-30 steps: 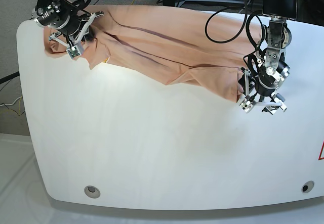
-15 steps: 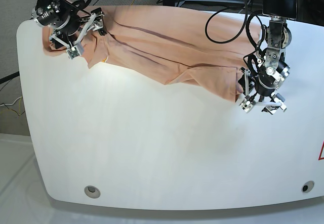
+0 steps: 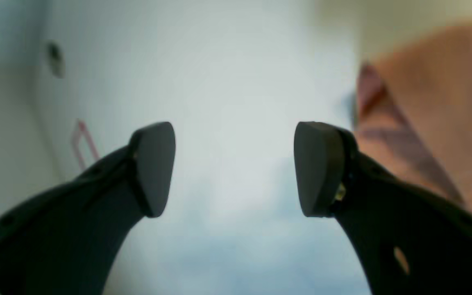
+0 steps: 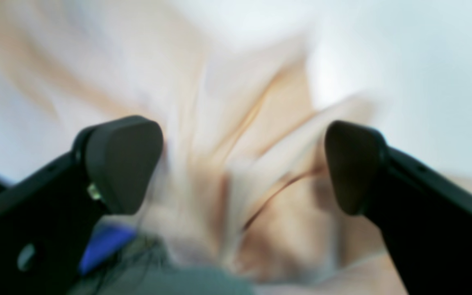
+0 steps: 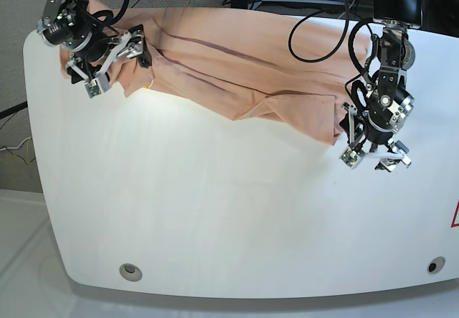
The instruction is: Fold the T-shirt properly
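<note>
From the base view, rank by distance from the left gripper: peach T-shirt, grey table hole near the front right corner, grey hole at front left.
1. Peach T-shirt, its corner right beside the left gripper.
2. Grey hole at front right, toward the near edge.
3. Grey hole at front left, across the table.

Your two arms are black machines with bare silver metal showing at the joints and wrist housings. Each ends in a gripper: the left gripper and the right gripper both carry silver linkage frames with small pale blocks at the finger ends. Up close, your fingers are matte black, each tipped with a rounded, wedge-shaped dark pad, with small holes and a brass-coloured screw in the finger bodies. Black cables loop loosely along both arms. A blue patch sits low beside your right gripper's finger.
</note>
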Tool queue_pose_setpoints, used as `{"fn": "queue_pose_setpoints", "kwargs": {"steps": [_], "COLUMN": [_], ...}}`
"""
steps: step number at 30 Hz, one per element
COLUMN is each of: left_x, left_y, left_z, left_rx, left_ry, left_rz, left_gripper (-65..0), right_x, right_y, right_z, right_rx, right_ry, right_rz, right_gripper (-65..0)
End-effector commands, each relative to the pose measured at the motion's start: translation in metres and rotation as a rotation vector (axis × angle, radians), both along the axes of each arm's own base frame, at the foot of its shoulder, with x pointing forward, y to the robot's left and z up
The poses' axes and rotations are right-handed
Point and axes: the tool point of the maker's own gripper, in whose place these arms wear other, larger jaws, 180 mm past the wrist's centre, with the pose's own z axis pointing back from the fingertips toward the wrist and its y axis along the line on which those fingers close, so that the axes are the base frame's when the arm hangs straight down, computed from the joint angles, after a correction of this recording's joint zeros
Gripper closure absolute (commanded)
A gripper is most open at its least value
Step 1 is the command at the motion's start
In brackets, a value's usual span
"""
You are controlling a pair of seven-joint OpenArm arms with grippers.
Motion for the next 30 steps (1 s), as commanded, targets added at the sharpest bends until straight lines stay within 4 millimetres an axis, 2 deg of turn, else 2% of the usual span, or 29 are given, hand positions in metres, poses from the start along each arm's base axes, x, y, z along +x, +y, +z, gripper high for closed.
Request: {"fn": "queue_pose_setpoints", "kwargs": {"steps": [1, 6, 12, 15, 18, 20, 24, 25, 27, 30], "left_x": [0.008, 0.005, -0.016, -0.023, -0.032, -0.038, -0.049, -0.051, -0.056, -0.059], "left_y": [-0.005, -0.017, -0.031, -0.039, -0.049, -0.055, -0.066, -0.067, -0.067, -0.07], "left_z": [0.021, 0.024, 0.0, -0.002, -0.004, -0.005, -0.011, -0.013, -0.017, -0.02], "left_rx": [0.014, 0.012, -0.034, -0.053, -0.08, -0.095, -0.124, -0.127, -0.131, -0.14], "left_ry": [-0.057, -0.065, -0.007, 0.0, 0.003, 0.007, 0.024, 0.028, 0.042, 0.052], "left_rz": [-0.018, -0.053, -0.055, -0.062, -0.068, -0.071, -0.072, -0.072, -0.07, -0.069], "left_gripper": [-41.5, -41.5, -41.5, -41.5, -41.4, -41.1, -38.8, -36.7, -26.6, -11.5], "right_x": [0.012, 0.018, 0.015, 0.009, 0.007, 0.003, -0.008, -0.01, -0.015, -0.023], "right_y": [-0.001, -0.013, -0.027, -0.039, -0.048, -0.055, -0.066, -0.068, -0.069, -0.069], "right_z": [0.019, 0.031, 0.038, 0.04, 0.046, 0.047, 0.047, 0.046, 0.044, 0.039], "right_rx": [0.025, 0.019, -0.001, -0.011, -0.013, -0.019, -0.03, -0.033, -0.035, -0.037], "right_ry": [-0.076, -0.116, -0.141, -0.138, -0.15, -0.148, -0.133, -0.127, -0.113, -0.087], "right_rz": [0.0, -0.002, -0.006, -0.029, -0.047, -0.063, -0.093, -0.097, -0.101, -0.099], "right_gripper": [-65.0, -65.0, -65.0, -64.1, -53.7, -44.0, -20.3, -14.5, -0.3, -1.0]}}
